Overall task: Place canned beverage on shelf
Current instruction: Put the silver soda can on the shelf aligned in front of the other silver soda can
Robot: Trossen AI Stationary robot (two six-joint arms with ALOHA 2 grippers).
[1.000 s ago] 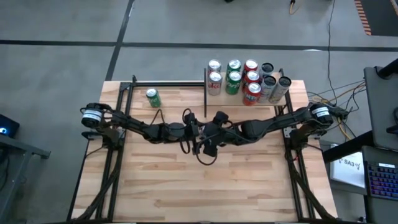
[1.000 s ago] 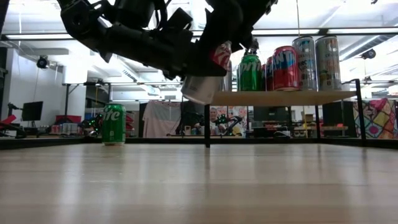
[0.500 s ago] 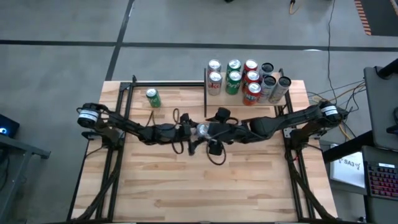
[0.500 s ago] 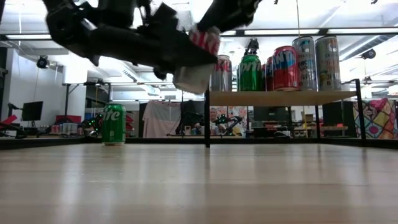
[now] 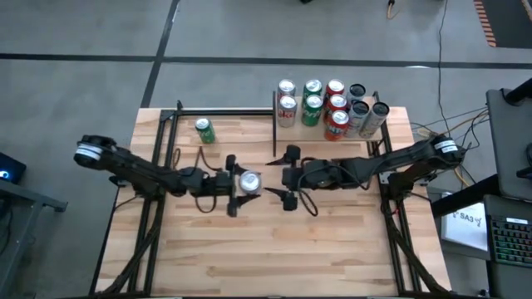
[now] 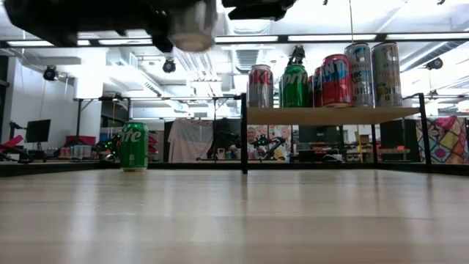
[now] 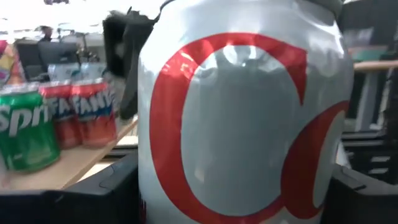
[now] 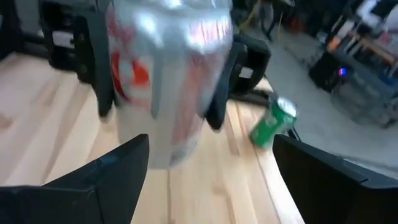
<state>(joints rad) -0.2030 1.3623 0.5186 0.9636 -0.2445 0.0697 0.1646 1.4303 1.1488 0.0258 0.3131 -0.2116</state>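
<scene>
A silver canned beverage with red lettering (image 7: 242, 124) hangs high over mid-table, with my left gripper (image 5: 243, 183) shut on it. In the low view the can (image 6: 192, 23) sits near the top of the picture. My right gripper (image 5: 285, 177) faces it from the right, open and a little apart from it. The shelf (image 6: 333, 115), a light wood board on black posts at the far right, bears several upright cans. A green can (image 5: 204, 130) stands on its base on the table at the far left. My left gripper pinches the can's side wall (image 8: 127, 78) between its two fingers (image 8: 102, 68), one on each side. The fingers reach in roughly level from the table's left. The can is lifted clear of the table, roughly upright, its round top (image 5: 250, 180) showing from above.
The shelf's front black post (image 5: 274, 124) stands just beyond the two grippers. Black frame rails (image 5: 166, 141) run along the table's left and right sides. Bare tabletop (image 5: 274, 249) lies toward the near edge.
My left gripper has drawn back toward the table's left edge and risen, carrying the can with it, away from my right gripper. The can has come from a tilt to roughly upright. My right gripper has stayed near mid-table and rolled its wrist.
</scene>
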